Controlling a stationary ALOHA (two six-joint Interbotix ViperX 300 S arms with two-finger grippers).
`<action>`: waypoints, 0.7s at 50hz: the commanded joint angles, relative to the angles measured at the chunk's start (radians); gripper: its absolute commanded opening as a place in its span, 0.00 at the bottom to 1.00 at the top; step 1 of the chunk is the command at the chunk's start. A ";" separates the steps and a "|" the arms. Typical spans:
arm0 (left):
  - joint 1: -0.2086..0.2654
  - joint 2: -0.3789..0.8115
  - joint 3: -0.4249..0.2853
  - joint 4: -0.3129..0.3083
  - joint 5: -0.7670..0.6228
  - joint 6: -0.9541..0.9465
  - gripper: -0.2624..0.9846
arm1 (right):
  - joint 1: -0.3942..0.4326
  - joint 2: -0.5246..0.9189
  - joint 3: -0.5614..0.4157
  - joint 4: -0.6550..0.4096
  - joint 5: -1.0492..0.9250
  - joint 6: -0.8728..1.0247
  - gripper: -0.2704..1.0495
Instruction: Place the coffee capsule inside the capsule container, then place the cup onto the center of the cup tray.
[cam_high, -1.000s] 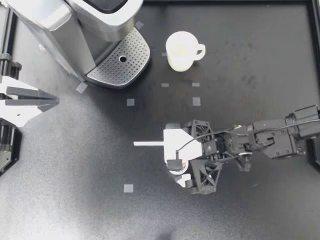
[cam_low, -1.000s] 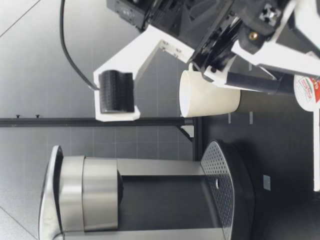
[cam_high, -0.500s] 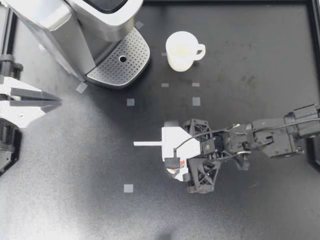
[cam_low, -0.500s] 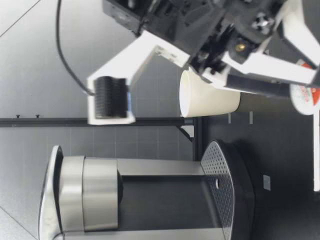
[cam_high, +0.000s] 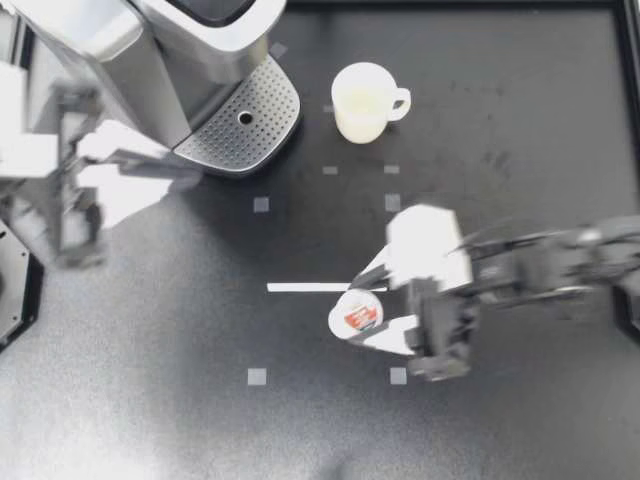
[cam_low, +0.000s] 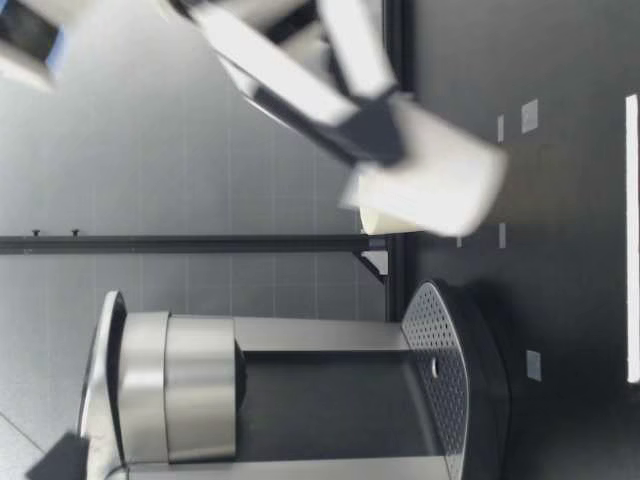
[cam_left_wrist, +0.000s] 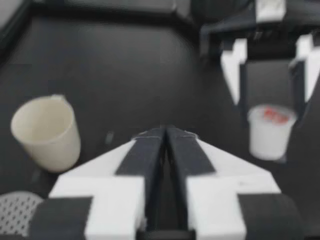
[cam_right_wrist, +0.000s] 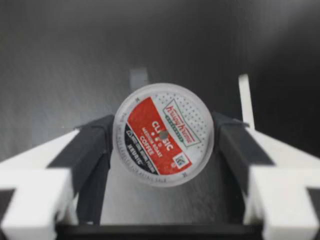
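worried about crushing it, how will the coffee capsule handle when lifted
The coffee capsule looks like a small plastic cup, so probably light and easy to dent. Its round, tapered sides may slip or twist between the jaws if gripped loosely.

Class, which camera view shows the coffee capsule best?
Right wrist view: the coffee capsule fills the middle, lid clear. Top view shows it small; left wrist view, blurred side-on; low view, blurred, in front of the mug.
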 joint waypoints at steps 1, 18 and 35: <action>0.015 0.041 -0.100 0.003 0.094 0.002 0.33 | -0.006 -0.052 0.041 0.000 -0.110 0.008 0.63; 0.031 0.304 -0.466 0.120 0.578 -0.029 0.33 | -0.005 -0.008 0.126 -0.002 -0.262 0.015 0.63; -0.140 0.529 -0.733 0.653 1.045 -0.255 0.33 | -0.006 -0.020 0.152 -0.002 -0.195 0.017 0.63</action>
